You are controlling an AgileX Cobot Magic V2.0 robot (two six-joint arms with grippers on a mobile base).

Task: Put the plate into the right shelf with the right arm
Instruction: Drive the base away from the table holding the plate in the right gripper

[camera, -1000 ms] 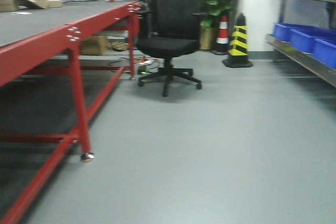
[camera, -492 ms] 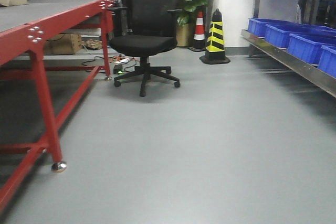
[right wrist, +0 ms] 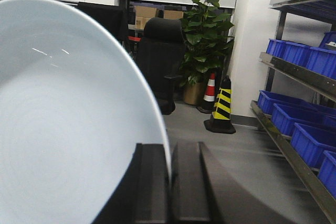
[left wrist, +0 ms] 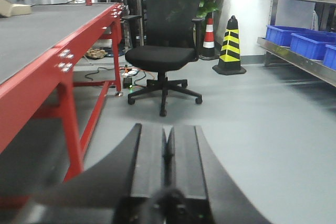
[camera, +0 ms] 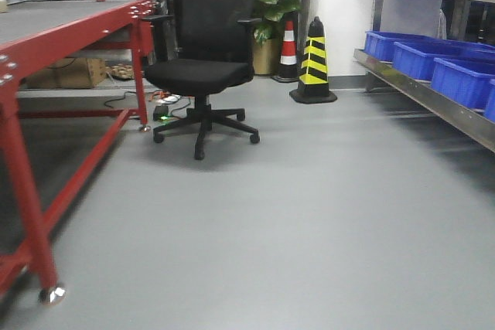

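So the plate (right wrist: pixel 68 119) is pinched by its rim in my right gripper (right wrist: pixel 170 182), standing on edge, jaws narrow around it. The left gripper (left wrist: pixel 168 150) is closed on nothing. Over the last second the front view swung right: the red table (camera: pixel 69 36) slid left and the shelf (camera: pixel 433 98) with its blue bins (camera: pixel 456 75) came in more. It's still well apart, so I reckon more driving before any reach.
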